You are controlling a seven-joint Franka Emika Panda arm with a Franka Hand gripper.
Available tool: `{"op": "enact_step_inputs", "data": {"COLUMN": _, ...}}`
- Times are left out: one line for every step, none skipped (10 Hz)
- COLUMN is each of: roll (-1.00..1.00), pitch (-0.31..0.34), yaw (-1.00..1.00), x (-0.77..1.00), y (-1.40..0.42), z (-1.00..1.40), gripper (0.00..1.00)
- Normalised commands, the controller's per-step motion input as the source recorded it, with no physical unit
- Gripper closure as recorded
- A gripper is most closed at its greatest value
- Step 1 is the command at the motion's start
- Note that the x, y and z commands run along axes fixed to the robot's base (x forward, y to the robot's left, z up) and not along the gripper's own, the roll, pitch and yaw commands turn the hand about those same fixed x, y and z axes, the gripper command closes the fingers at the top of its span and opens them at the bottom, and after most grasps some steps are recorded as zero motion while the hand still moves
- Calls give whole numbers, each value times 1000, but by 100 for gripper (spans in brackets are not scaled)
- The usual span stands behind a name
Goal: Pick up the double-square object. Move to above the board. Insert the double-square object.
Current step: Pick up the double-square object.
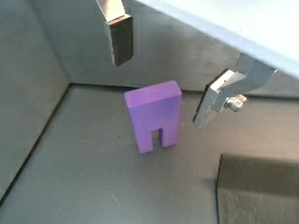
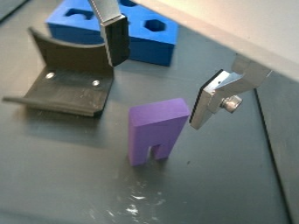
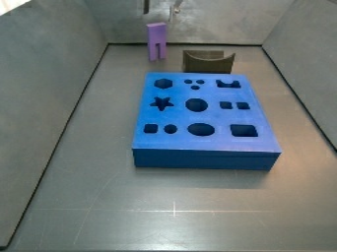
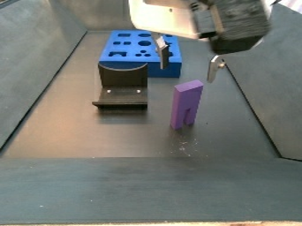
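The board [image 3: 204, 123] lies flat in the middle of the floor [image 3: 79, 207], its dark cut-outs facing up, with the dark grey holder [image 4: 122, 94] just behind its far end. The purple block [image 2: 156, 131] stands upright on the floor near the holder and apart from the board, notch end down, and nothing touches it. The gripper [image 2: 163, 72] hangs right above the block with its fingers [image 1: 121, 42] spread wide, empty, one plate to each side of the block's top and both clear of it in both wrist views. The step in hand looks like the pick-up. To do it well, I would come straight down until the pads sit well below the top edge, keep the block centred in the gap so neither plate knocks it over, then close on the flat faces before lifting.
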Motion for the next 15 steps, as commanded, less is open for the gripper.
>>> {"op": "enact_step_inputs", "data": {"roll": -417, "pitch": -291, "yaw": -849, "x": 0, "y": 0, "z": -269, "gripper": 0}}
{"op": "enact_step_inputs", "data": {"roll": -483, "pitch": -389, "yaw": -814, "x": 0, "y": 0, "z": -271, "gripper": 0}}
{"op": "enact_step_inputs", "data": {"roll": -540, "pitch": -417, "yaw": -789, "x": 0, "y": 0, "z": -249, "gripper": 0}}
{"op": "enact_step_inputs", "data": {"roll": -586, "pitch": -446, "yaw": -769, "x": 0, "y": 0, "z": -226, "gripper": 0}}
{"op": "enact_step_inputs", "data": {"roll": -654, "pitch": -443, "yaw": -731, "x": 34, "y": 0, "z": -217, "gripper": 0}}
{"op": "enact_step_inputs", "data": {"roll": -451, "pitch": -143, "yaw": -529, "x": 114, "y": 211, "z": -237, "gripper": 0}}
{"op": "enact_step_inputs", "data": {"roll": -209, "pitch": -160, "yaw": -394, "x": 40, "y": 143, "z": -311, "gripper": 0}}
{"op": "enact_step_inputs", "data": {"roll": -260, "pitch": -297, "yaw": -460, "x": 17, "y": 189, "z": -340, "gripper": 0}}
{"op": "enact_step_inputs", "data": {"roll": -271, "pitch": -386, "yaw": -494, "x": 0, "y": 134, "z": -337, "gripper": 0}}
{"op": "enact_step_inputs", "data": {"roll": -269, "pitch": -300, "yaw": -429, "x": 3, "y": 143, "z": -286, "gripper": 0}}
{"op": "enact_step_inputs", "data": {"roll": 0, "pitch": 0, "yaw": -29, "x": 0, "y": 0, "z": 0, "gripper": 0}}
{"op": "enact_step_inputs", "data": {"roll": 0, "pitch": 0, "yaw": 0, "x": 0, "y": 0, "z": 0, "gripper": 100}}
{"op": "enact_step_inputs", "data": {"roll": 0, "pitch": 0, "yaw": 0, "x": 0, "y": 0, "z": 0, "gripper": 100}}
{"op": "enact_step_inputs", "data": {"roll": 0, "pitch": 0, "yaw": 0, "x": 0, "y": 0, "z": 0, "gripper": 100}}
{"op": "enact_step_inputs", "data": {"roll": 0, "pitch": 0, "yaw": 0, "x": 0, "y": 0, "z": 0, "gripper": 100}}
